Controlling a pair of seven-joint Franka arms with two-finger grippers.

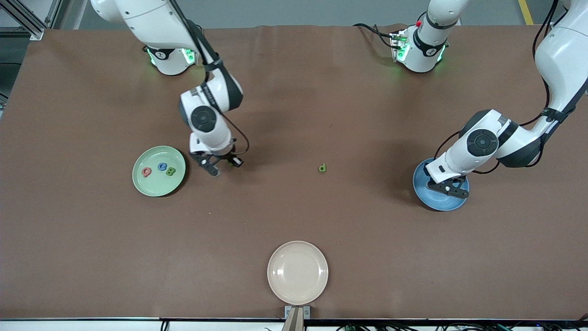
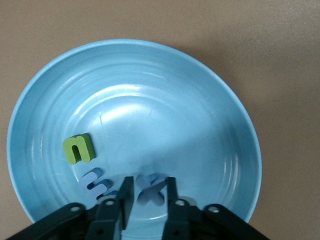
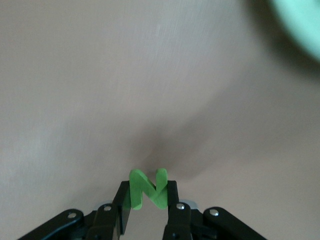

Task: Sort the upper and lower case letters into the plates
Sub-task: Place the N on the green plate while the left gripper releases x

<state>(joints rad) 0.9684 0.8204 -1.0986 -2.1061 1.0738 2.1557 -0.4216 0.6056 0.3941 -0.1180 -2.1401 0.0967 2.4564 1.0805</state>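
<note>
My right gripper (image 1: pixel 214 170) hangs over bare table beside the pale green plate (image 1: pixel 159 184) and is shut on the green N (image 3: pixel 148 189), which it grips by its sides; a blurred edge of that plate shows in the right wrist view (image 3: pixel 300 20). In the pale green plate lie red Q (image 1: pixel 146 172), blue C (image 1: pixel 161 167) and green B (image 1: pixel 170 172). My left gripper (image 1: pixel 452 191) is over the blue plate (image 1: pixel 434 202), open (image 2: pixel 147 181). In the blue plate (image 2: pixel 150 85) lie green n (image 2: pixel 78 148), blue m (image 2: pixel 96 182) and blue x (image 2: pixel 151 190), the x below the gap between my fingers. Green d (image 1: pixel 322 168) lies alone mid-table.
A beige plate (image 1: pixel 297 272) sits at the table edge nearest the front camera. The brown table (image 1: pixel 294 115) stretches between the two plates.
</note>
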